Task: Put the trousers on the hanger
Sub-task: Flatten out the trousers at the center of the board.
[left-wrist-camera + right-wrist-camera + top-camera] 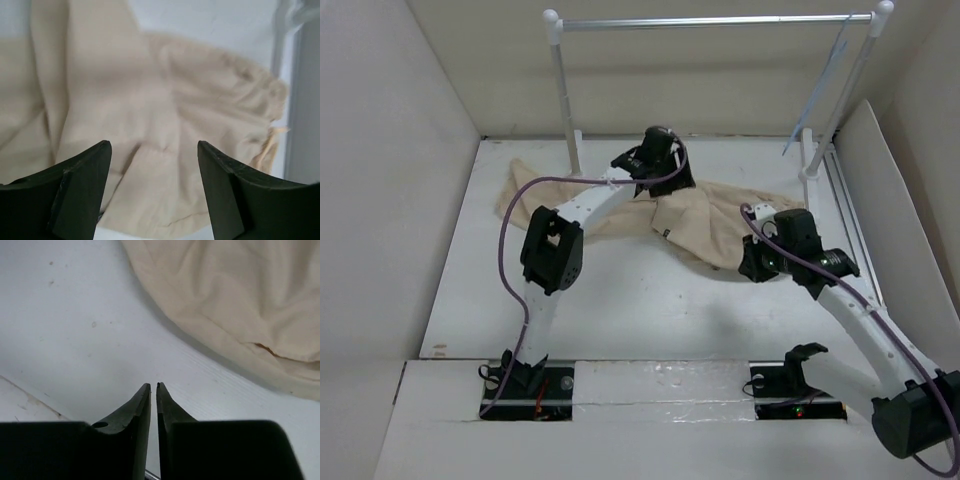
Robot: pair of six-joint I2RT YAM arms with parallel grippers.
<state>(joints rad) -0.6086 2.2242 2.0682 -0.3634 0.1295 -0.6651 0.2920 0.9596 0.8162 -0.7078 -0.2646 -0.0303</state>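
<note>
The beige trousers (710, 225) lie crumpled across the back of the white table, with a small dark tag (663, 232) near their middle. My left gripper (669, 187) hovers over their upper middle, open and empty. In the left wrist view the cloth (150, 100) fills the space between the spread fingers of that gripper (154, 145). My right gripper (752, 268) is shut and empty at the trousers' near right edge. In the right wrist view it (153, 385) is over bare table, with cloth (240, 300) just beyond. The thin pale blue hanger (817, 90) hangs from the rack's bar at the right.
A rack with white posts (563, 95) and a silver bar (710, 21) stands at the back. Its right post base (810, 172) is beside the trousers' right end. A white panel (895, 200) leans along the right side. Walls close in the left and back.
</note>
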